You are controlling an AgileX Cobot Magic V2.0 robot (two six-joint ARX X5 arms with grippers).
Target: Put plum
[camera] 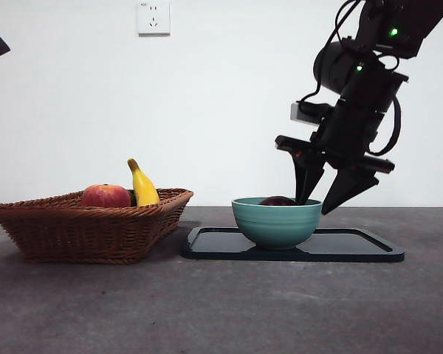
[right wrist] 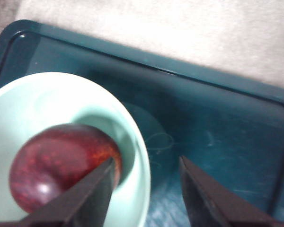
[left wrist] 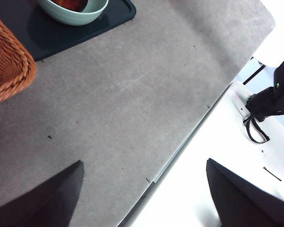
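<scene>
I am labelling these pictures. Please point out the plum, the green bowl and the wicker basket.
plum (right wrist: 61, 165): right wrist view, on its glossy upper skin.
green bowl (camera: 275, 221): front view, on its outer wall.
wicker basket (camera: 81, 232): front view, on its woven front wall.

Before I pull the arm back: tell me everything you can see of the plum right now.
The plum is round, glossy, dark maroon with reddish speckles and looks whole. It lies inside the teal bowl on the dark tray, its top just showing above the rim. The right gripper is open; one jaw is beside the plum, and contact can't be judged.
</scene>
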